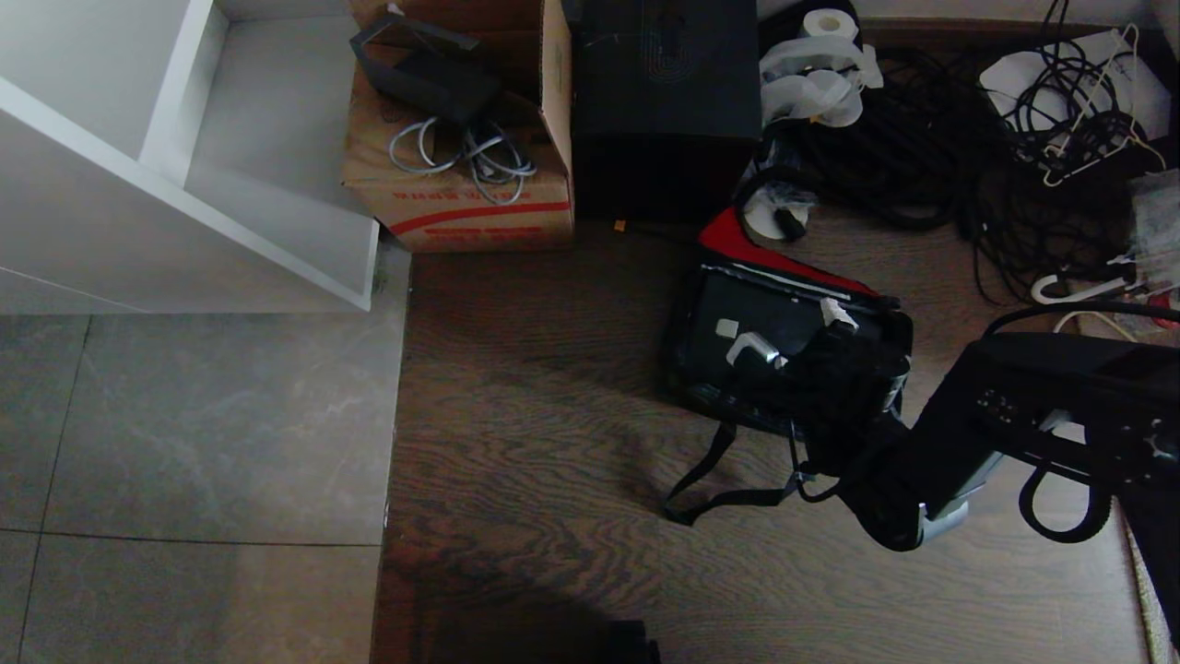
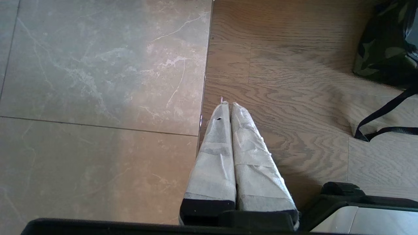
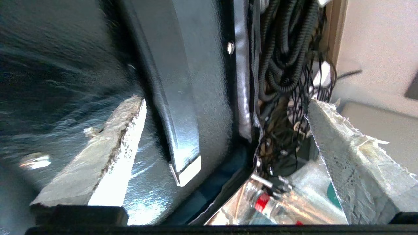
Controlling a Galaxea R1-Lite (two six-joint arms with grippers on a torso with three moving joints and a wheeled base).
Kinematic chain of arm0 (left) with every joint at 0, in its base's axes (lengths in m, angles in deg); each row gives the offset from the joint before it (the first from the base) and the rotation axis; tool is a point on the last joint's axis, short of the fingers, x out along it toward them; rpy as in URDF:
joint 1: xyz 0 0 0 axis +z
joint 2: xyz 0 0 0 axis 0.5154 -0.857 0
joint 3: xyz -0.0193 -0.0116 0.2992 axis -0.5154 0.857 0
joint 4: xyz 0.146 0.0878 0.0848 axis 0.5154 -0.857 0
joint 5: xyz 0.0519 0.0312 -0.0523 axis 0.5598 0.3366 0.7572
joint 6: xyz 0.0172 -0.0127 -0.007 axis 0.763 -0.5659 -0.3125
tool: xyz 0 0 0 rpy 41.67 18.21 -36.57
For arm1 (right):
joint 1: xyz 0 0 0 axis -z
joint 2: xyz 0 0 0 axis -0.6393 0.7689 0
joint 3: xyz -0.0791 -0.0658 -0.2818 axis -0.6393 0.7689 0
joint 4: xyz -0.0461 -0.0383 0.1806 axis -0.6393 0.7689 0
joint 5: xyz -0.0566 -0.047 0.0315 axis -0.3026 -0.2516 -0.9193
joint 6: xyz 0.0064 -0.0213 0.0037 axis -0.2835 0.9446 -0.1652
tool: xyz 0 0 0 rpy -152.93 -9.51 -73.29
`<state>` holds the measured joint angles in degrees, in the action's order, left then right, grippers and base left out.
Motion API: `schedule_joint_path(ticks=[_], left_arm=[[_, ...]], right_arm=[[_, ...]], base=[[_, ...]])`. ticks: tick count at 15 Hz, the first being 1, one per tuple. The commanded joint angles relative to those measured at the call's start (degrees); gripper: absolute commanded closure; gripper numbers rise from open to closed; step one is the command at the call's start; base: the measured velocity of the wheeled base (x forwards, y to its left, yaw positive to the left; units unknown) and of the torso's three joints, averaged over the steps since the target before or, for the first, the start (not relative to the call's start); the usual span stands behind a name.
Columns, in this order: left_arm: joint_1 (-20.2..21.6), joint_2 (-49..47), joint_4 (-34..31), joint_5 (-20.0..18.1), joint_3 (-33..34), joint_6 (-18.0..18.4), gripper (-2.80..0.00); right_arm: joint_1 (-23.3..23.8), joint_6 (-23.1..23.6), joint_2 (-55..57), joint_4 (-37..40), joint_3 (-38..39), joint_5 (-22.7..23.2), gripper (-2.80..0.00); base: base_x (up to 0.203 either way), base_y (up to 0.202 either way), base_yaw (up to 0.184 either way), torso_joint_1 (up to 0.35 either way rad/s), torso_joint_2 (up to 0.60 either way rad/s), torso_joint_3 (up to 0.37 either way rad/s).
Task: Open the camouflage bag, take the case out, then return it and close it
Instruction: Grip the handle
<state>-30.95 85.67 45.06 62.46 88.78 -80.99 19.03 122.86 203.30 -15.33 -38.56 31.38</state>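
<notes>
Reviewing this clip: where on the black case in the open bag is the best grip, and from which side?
Its flat top handle, from above: the case sits inside the camouflage bag, walls enclosing its sides. The open right gripper already straddles it.

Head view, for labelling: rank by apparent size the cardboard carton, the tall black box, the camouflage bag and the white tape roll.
1. cardboard carton and tall black box: look alike, both cropped, so unranked
2. camouflage bag, partly hidden by the right arm
3. white tape roll, clearly smallest
</notes>
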Motion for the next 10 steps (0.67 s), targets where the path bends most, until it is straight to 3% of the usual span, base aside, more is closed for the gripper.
schedule_joint_path(ticks=[1, 10], left_arm=[[0.0, 0.0, 0.0, 0.0, 0.6, 0.0, 0.00], [0.0, 0.1, 0.0, 0.0, 0.6, 0.0, 0.00]], right_arm=[[0.8, 0.4, 0.9, -0.5, -1.0, -0.1, -2.80], [4.6, 1.0, 3.6, -0.5, -15.4, -0.3, -2.80]], base=[[0.000, 0.000, 0.000, 0.000, 0.00, 0.000], [0.000, 0.000, 0.000, 0.000, 0.00, 0.000]])
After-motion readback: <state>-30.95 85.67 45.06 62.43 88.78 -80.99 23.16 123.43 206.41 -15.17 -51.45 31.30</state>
